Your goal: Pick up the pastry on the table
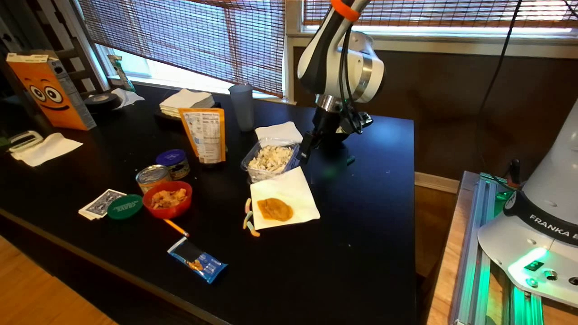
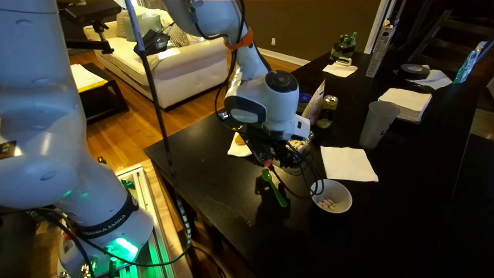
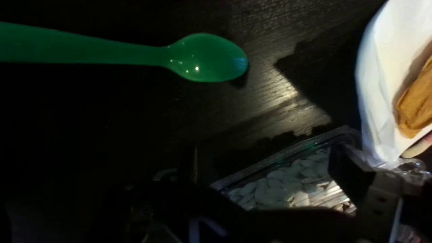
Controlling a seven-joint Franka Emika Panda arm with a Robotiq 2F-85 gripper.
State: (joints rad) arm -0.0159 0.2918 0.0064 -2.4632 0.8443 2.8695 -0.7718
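Note:
The pastry (image 1: 276,209) is a flat golden-brown piece lying on a white napkin (image 1: 303,194) on the black table (image 1: 361,262). In an exterior view the pastry (image 2: 239,140) is partly hidden behind the arm. In the wrist view the pastry (image 3: 416,104) and napkin (image 3: 376,77) are at the right edge, partly cut off. My gripper (image 3: 270,175) has its dark fingers wide apart with nothing held. It is beside the clear box of pale pieces (image 3: 256,170), close to the pastry's napkin. In an exterior view the gripper (image 1: 321,143) hangs behind the box and napkin.
The clear box (image 1: 247,166) stands right behind the pastry's napkin. Gummy worms (image 1: 248,219) lie beside it. A green spoon (image 2: 276,189) and white bowl (image 2: 346,197) are near the gripper. A red bowl (image 1: 184,205), blue wrapper (image 1: 203,262), orange pouch (image 1: 203,135) and grey cup (image 1: 242,106) stand around.

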